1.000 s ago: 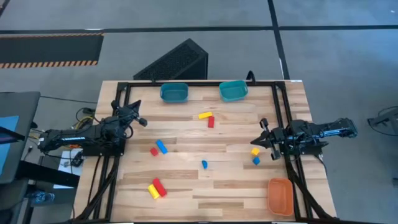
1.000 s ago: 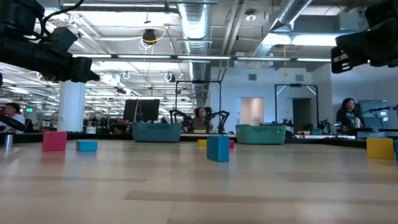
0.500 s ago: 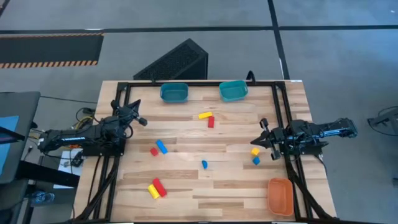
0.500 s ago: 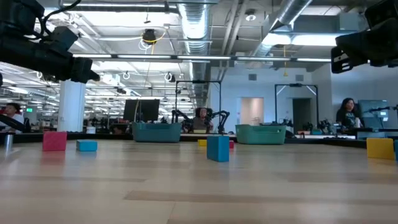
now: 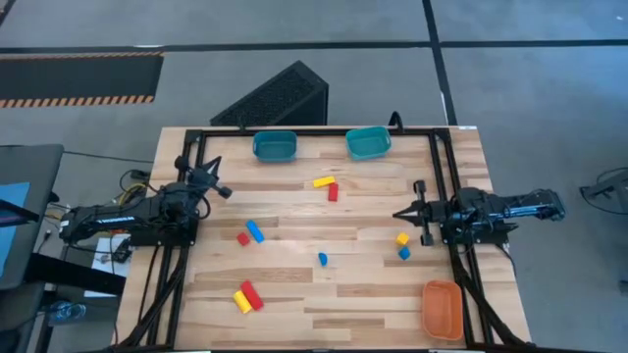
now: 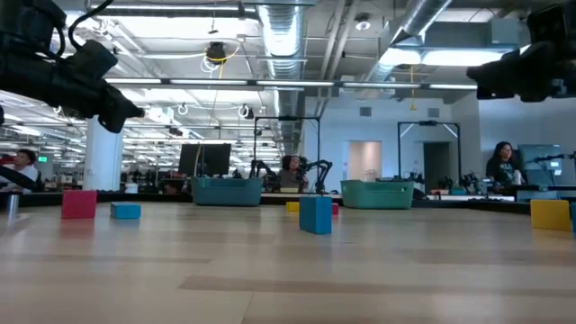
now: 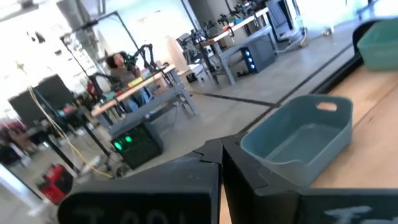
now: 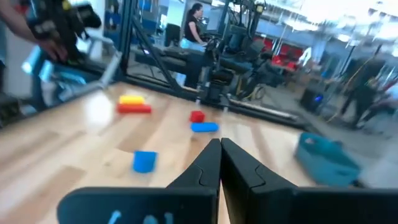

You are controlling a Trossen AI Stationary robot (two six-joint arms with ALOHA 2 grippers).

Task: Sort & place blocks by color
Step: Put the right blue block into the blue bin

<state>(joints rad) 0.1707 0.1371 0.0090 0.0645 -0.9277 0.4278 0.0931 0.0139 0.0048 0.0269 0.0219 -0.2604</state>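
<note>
High view: we see left gripper (image 5: 218, 189) and right gripper (image 5: 404, 213) both clenched and empty above the table (image 5: 363, 304); blocks (image 5: 254, 231) lie scattered between them, outside bins (image 5: 275, 146).

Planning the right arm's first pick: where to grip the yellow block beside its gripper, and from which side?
Come straight down on the yellow block with the right gripper, fingers across its narrower sides. It lies flat with its top free; the blue block sits close beside it, so avoid that side.
</note>
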